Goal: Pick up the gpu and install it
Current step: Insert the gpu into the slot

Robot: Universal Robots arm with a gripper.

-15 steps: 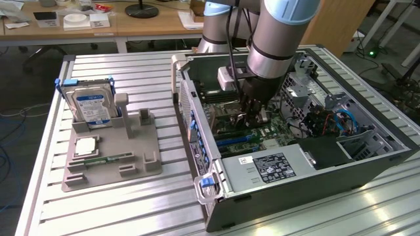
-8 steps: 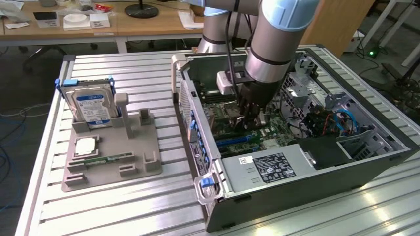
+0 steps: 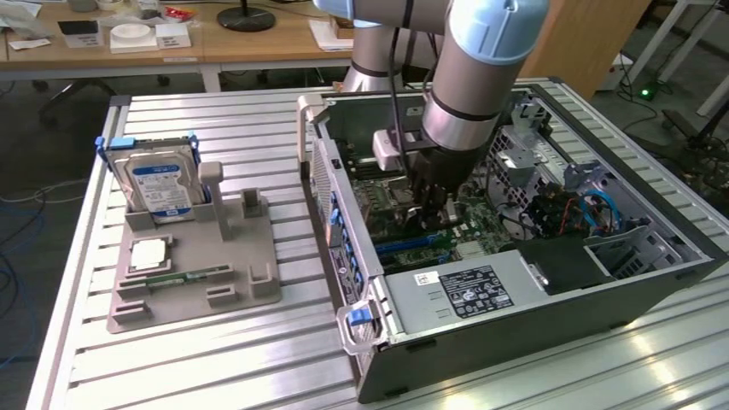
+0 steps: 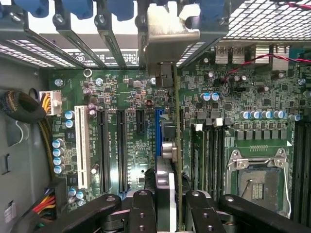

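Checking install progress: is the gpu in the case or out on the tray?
In: the gripper holds the gpu on edge over the motherboard. Seated or not, cannot tell.

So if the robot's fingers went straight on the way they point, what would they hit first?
Probably the motherboard: the gpu held between the fingers hangs by the blue slot and would touch there first, though the gap is hard to judge.

Bright, even room light covers the desk [image 3: 228,359], with pale glare streaks on its ribs beside the case [image 3: 513,350]. Inside the case the arm [image 3: 479,68] throws soft shade. At the case's rear, light burns white through the grille [image 4: 267,19]. The bracket of the gpu [image 4: 169,150] gleams there, and the fingers [image 4: 141,213] are dark.
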